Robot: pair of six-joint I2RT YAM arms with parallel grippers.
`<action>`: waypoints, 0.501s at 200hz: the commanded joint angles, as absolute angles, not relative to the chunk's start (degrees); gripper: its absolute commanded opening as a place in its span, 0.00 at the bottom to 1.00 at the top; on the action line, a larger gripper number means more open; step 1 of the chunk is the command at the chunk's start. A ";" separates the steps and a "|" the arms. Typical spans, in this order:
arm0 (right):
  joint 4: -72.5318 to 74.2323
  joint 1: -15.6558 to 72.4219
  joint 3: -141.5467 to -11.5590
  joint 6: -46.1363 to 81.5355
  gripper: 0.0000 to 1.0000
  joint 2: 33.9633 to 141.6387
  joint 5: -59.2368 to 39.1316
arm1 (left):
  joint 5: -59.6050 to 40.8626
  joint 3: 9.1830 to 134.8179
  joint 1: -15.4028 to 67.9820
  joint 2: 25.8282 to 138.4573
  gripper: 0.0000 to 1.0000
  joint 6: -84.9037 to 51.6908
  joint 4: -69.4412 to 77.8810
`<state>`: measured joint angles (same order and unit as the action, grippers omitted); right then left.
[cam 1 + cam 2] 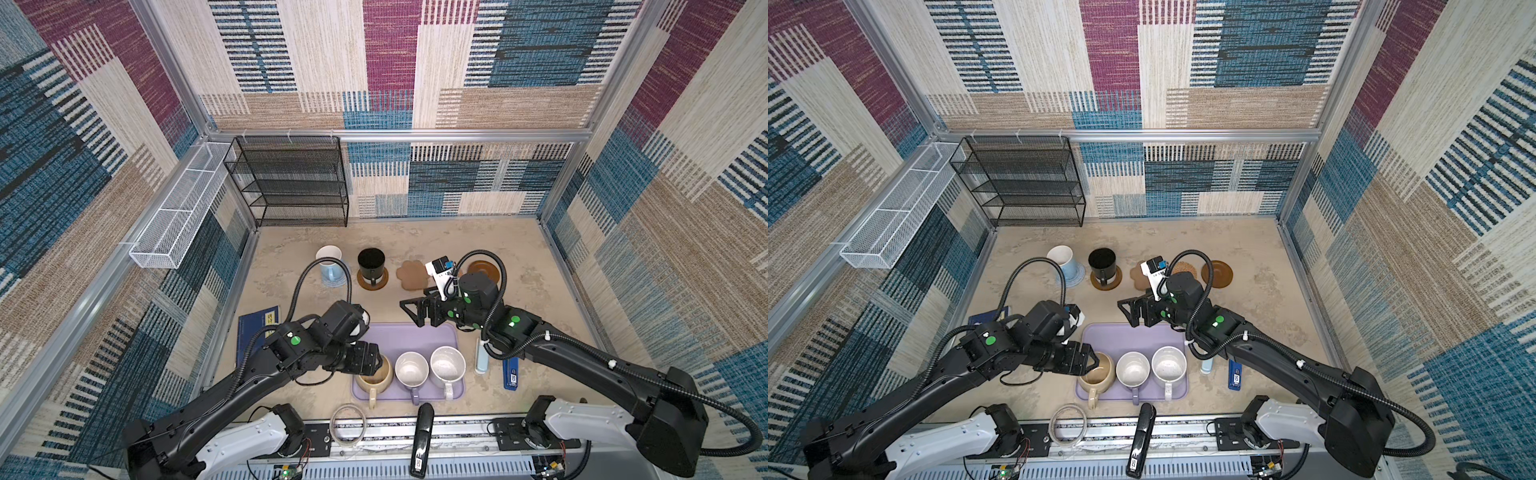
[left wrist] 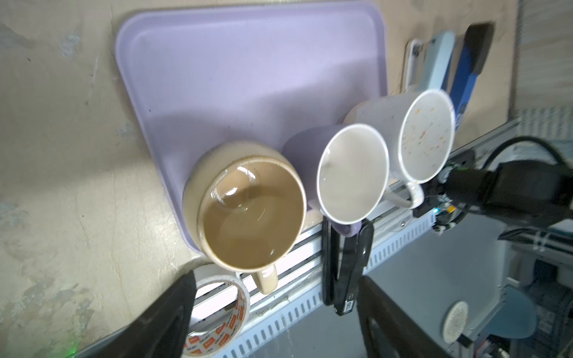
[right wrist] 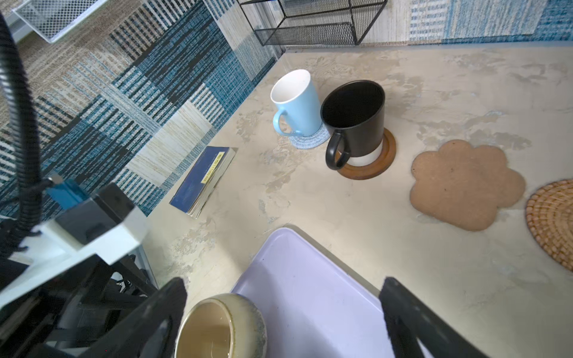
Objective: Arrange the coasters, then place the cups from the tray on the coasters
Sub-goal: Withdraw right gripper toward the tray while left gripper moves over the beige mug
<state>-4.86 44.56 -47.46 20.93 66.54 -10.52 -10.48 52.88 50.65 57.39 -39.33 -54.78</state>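
Observation:
On the lavender tray (image 1: 415, 338) stand a squat beige cup (image 1: 374, 376), a lavender cup (image 1: 411, 370) and a speckled white cup (image 1: 446, 365). My left gripper (image 1: 380, 361) is open just over the beige cup's (image 2: 251, 214) rim, its fingers (image 2: 173, 310) holding nothing. My right gripper (image 1: 411, 313) hangs open and empty over the tray's far edge (image 3: 297, 279). Further back, the light blue cup (image 1: 330, 264) sits on the blue-grey coaster (image 3: 310, 141), and the black cup (image 1: 371, 264) on a brown disc (image 3: 384, 155). The paw coaster (image 1: 409, 274), rattan coaster (image 1: 1183, 268) and second brown disc (image 1: 484, 272) are bare.
A dark blue book (image 1: 257, 332) lies left of the tray. A clear tape ring (image 1: 348, 424) and a black stapler (image 1: 422, 440) rest at the front edge. A pale tube (image 1: 482, 357) and a blue item (image 1: 511, 374) lie right of the tray. A black mesh shelf (image 1: 291, 183) stands at the back left.

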 commanded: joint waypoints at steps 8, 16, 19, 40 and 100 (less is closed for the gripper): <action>2.55 44.56 -44.66 20.46 1.00 63.81 -14.47 | -5.44 50.87 57.17 59.00 0.78 -46.69 -56.84; 2.87 44.55 -44.26 20.07 0.99 63.32 -15.25 | -4.38 49.97 58.40 59.54 0.77 -48.32 -56.79; 2.90 44.56 -44.22 19.93 1.00 63.24 -15.75 | -3.86 49.68 58.77 59.78 0.77 -48.82 -56.86; 1.44 44.57 -45.14 17.61 1.00 64.21 -18.78 | 0.08 48.52 61.47 61.20 0.71 -52.44 -56.86; 2.80 44.56 -42.65 17.17 1.00 63.04 -18.55 | 9.42 48.49 68.94 68.94 0.50 -61.66 -56.86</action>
<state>-0.69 44.56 -43.70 17.54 63.90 -17.47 2.70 48.25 67.26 67.48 -56.05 -56.51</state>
